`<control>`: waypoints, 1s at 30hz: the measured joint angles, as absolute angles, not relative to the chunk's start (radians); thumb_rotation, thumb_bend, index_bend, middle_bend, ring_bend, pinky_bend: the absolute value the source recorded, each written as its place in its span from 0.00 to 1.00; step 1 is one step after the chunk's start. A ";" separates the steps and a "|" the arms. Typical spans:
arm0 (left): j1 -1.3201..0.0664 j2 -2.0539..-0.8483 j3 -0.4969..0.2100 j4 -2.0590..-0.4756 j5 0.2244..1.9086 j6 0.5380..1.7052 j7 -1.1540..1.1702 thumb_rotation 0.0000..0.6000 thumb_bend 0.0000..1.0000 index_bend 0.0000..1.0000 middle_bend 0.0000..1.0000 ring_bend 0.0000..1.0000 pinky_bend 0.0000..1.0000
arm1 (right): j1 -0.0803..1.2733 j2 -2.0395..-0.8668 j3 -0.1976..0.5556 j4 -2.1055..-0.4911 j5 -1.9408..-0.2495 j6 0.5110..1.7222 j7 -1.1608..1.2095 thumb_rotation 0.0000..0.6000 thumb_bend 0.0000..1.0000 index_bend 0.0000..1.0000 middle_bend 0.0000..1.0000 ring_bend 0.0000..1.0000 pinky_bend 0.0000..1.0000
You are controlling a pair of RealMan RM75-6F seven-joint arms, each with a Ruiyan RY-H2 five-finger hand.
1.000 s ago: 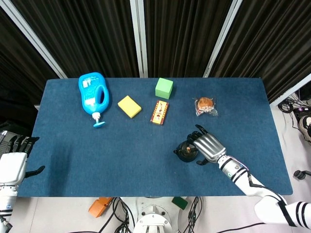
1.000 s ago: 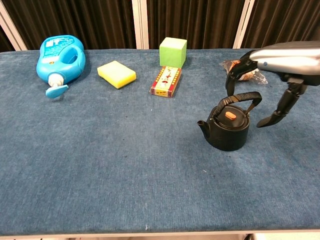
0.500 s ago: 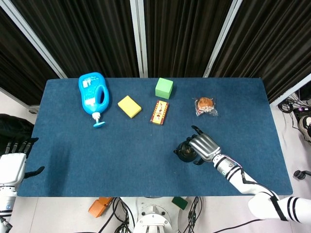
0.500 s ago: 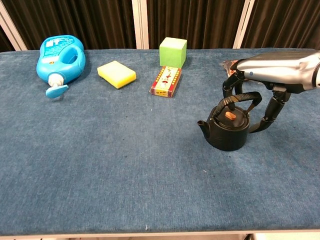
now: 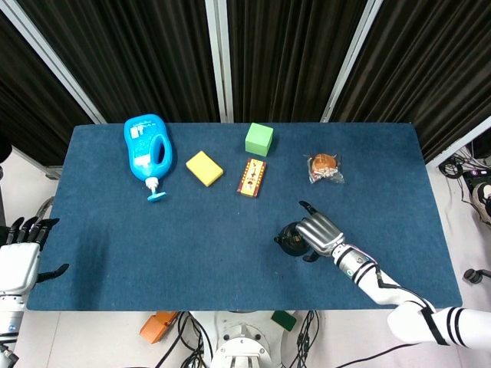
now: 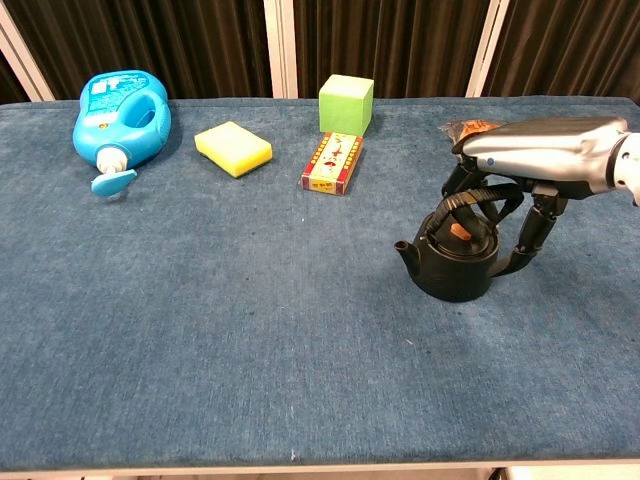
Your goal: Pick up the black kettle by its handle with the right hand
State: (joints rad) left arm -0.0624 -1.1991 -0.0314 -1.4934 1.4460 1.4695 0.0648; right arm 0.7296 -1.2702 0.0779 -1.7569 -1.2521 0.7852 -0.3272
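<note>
The black kettle (image 5: 290, 239) (image 6: 455, 265) stands upright on the blue table (image 5: 230, 222), right of centre near the front, with its spout pointing left. Its arched handle (image 6: 478, 199) is raised. My right hand (image 5: 318, 230) (image 6: 540, 155) hovers palm down just over that handle. Its fingers (image 6: 456, 182) curve down behind the handle and the thumb (image 6: 528, 240) reaches down beside the kettle's right side. The grasp has not closed and the kettle rests on the cloth. My left hand (image 5: 19, 257) hangs off the table's left edge, fingers apart and holding nothing.
Along the back lie a blue detergent bottle (image 6: 120, 118), a yellow sponge (image 6: 233, 147), a green cube (image 6: 346, 102), a small patterned box (image 6: 333, 162) and a wrapped snack (image 5: 324, 166) just behind my right hand. The table's front edge (image 6: 320, 465) is near.
My right hand has moved left and lowered over the kettle, its fingers curling in around the handle. The kettle and my left hand stay where they were.
</note>
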 measured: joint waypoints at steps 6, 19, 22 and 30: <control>-0.060 -1.201 -0.031 -1.490 1.445 1.470 0.063 1.00 0.02 0.17 0.16 0.09 0.00 | 0.733 -1.274 0.065 -1.752 -1.253 0.785 -0.318 1.00 0.17 0.74 0.66 0.66 0.00; -0.051 -1.203 -0.031 -1.484 1.442 1.476 0.055 1.00 0.02 0.17 0.16 0.09 0.00 | 0.740 -1.280 0.062 -1.762 -1.221 0.785 -0.290 1.00 0.17 0.91 0.80 0.89 0.05; -0.050 -1.204 -0.030 -1.483 1.442 1.475 0.055 1.00 0.02 0.17 0.16 0.09 0.00 | 0.741 -1.280 0.064 -1.766 -1.212 0.788 -0.286 1.00 0.17 0.97 0.85 0.95 0.14; -0.049 -1.203 -0.030 -1.483 1.440 1.473 0.057 1.00 0.02 0.17 0.16 0.09 0.00 | 0.742 -1.290 0.072 -1.760 -1.200 0.800 -0.261 1.00 0.16 1.00 0.94 1.00 0.27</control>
